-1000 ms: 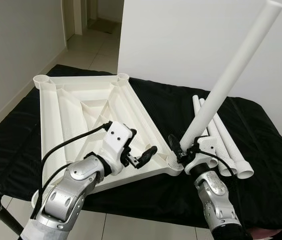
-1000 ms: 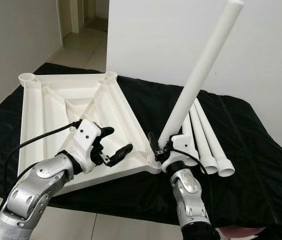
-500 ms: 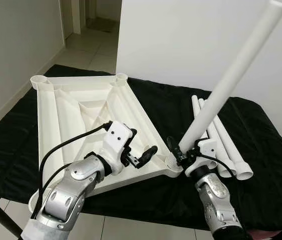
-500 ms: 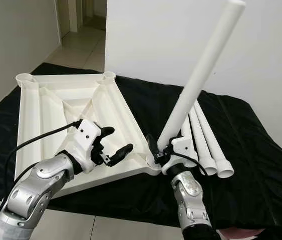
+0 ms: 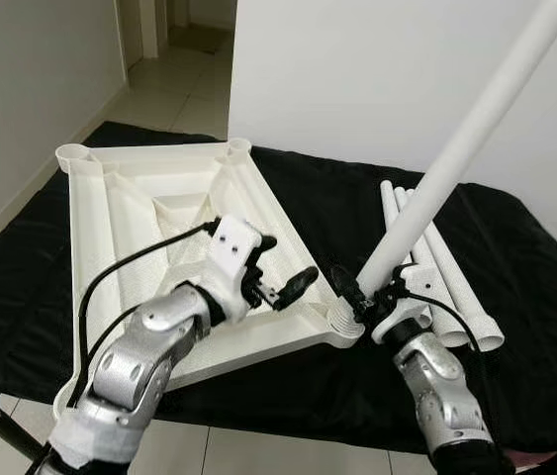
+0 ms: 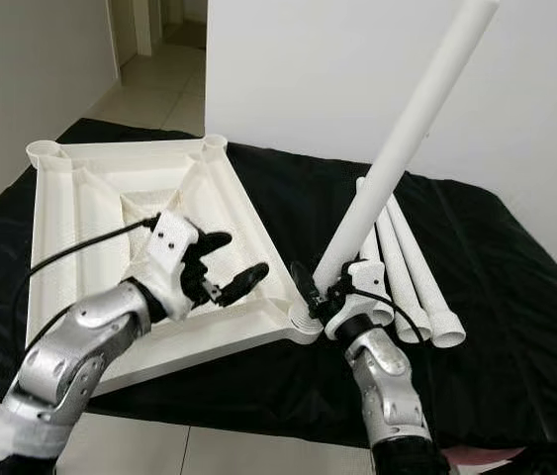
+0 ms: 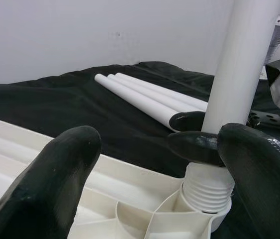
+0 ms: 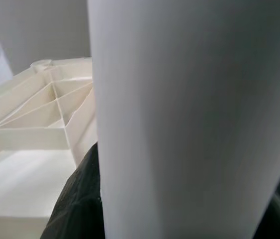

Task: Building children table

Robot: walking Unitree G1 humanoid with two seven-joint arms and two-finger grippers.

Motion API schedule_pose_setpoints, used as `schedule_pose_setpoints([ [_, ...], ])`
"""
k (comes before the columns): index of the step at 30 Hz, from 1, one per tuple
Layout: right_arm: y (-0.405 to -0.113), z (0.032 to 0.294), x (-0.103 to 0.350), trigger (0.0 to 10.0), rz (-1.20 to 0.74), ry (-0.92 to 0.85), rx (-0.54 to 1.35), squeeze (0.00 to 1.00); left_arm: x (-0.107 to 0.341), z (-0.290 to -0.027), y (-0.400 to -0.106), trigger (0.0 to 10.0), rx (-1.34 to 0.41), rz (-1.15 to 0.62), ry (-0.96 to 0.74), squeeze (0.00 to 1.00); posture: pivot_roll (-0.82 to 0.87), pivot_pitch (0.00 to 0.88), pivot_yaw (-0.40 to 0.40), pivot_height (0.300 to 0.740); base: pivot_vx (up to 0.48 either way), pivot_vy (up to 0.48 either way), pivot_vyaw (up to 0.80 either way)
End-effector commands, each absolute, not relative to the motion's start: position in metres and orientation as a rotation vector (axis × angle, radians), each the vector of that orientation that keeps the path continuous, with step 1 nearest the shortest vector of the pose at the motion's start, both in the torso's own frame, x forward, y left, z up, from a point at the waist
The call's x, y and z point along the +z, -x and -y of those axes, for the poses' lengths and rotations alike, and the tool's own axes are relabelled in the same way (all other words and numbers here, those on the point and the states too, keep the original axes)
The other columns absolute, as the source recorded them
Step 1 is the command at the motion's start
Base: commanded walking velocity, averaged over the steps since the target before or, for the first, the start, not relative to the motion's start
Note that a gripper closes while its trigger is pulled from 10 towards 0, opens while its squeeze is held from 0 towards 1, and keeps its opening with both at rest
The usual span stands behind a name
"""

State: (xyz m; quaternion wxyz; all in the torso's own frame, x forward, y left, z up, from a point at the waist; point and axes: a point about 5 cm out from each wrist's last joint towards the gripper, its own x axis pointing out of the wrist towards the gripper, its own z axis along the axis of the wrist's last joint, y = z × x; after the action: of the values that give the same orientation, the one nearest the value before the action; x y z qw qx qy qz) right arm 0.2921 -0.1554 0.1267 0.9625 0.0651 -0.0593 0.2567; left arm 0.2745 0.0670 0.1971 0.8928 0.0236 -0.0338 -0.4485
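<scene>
Tabletop (image 5: 149, 198) lies upside down, ribs up, on the black cloth (image 5: 337, 208). My right claw (image 5: 362, 302) is clamped on the low end of a long white leg (image 5: 456, 158), just above its threaded end, which sits at the corner socket (image 5: 342, 322) nearest me on my right. The leg tilts up and away to my right, not upright. My left claw (image 5: 283, 287) hovers over the tabletop's near edge just beside that socket, fingers (image 7: 55, 189) spread, holding nothing. Three spare legs (image 5: 436, 267) lie side by side on the cloth, to the right of the tabletop.
</scene>
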Motion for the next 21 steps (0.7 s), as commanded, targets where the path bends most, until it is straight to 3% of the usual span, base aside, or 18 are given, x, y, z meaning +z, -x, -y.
schedule_pose_setpoints([
  [1, -0.292, 0.149, 0.13, 10.0, 0.08, -0.116, 0.614, 0.0, 0.203, -0.056, -0.274, 10.0, -1.025, 0.074, -0.084, 0.0, 0.02, 0.0, -0.106, 0.74, 0.0, 0.0, 0.0],
  [7, -0.294, 0.15, 0.147, 10.0, 0.103, -0.073, 0.689, 0.0, 0.211, -0.049, -0.277, 10.0, -1.045, 0.079, -0.087, 0.0, 0.01, 0.0, -0.104, 0.74, 0.0, 0.0, 0.0],
  [12, -0.295, 0.15, 0.167, 10.0, 0.09, 0.103, 0.868, 0.0, 0.238, -0.043, -0.276, 10.0, -1.15, 0.104, 0.034, 0.0, 0.01, 0.0, -0.099, 0.74, 0.0, 0.0, 0.0],
  [21, -0.294, 0.151, 0.171, 10.0, 0.039, 0.2, 1.004, 0.0, 0.258, -0.038, -0.272, 10.0, -1.233, 0.15, 0.122, 0.0, 0.02, 0.0, -0.101, 0.74, 0.0, 0.0, 0.0],
])
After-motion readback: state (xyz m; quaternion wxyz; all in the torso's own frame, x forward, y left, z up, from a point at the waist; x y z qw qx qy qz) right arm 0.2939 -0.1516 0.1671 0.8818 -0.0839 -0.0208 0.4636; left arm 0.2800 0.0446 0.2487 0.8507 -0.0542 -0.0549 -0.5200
